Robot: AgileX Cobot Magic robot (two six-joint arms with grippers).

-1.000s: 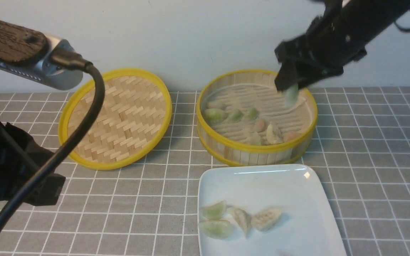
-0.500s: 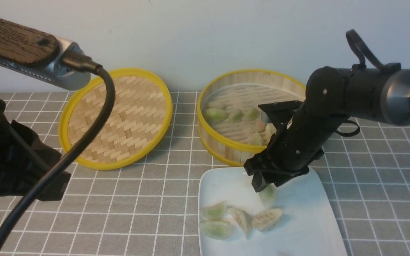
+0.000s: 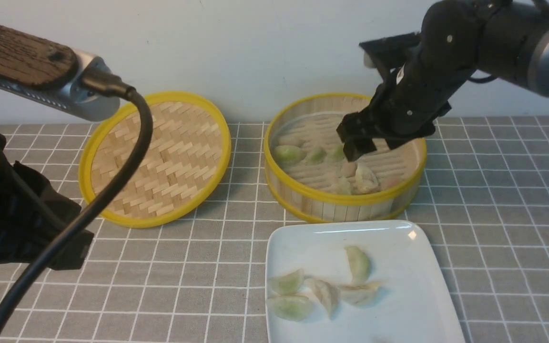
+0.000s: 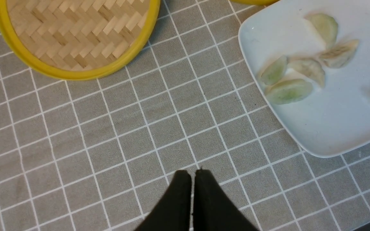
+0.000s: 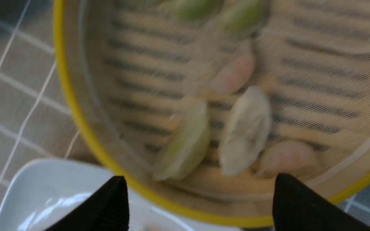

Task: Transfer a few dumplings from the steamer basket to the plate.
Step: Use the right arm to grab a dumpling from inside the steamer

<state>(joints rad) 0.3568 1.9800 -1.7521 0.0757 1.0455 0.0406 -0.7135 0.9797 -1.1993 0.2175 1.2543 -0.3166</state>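
The steamer basket [image 3: 341, 202] stands at the back right and holds several dumplings [image 3: 366, 178]. The white plate [image 3: 408, 295] lies in front of it with several dumplings; a pale green dumpling [image 3: 358, 263] lies apart behind the others. My right gripper [image 3: 355, 148] hangs open and empty above the basket's middle. In the right wrist view [image 5: 201, 184] its jaws stand wide apart over a green dumpling [image 5: 185, 144], a cream one [image 5: 246, 131] and two pinkish ones. My left gripper [image 4: 193, 173] is shut and empty over the cloth, left of the plate [image 4: 326, 128].
The shallow woven lid [image 3: 155, 157] with a yellow rim lies left of the basket, also in the left wrist view [image 4: 72, 35]. A grey checked cloth [image 3: 503, 190] covers the table. My left arm [image 3: 17, 224] and its cable fill the left foreground. A white wall stands behind.
The right gripper carried a pale green dumpling from the basket down to the plate, let it go there, and has risen back over the basket, open. The left arm has barely moved.
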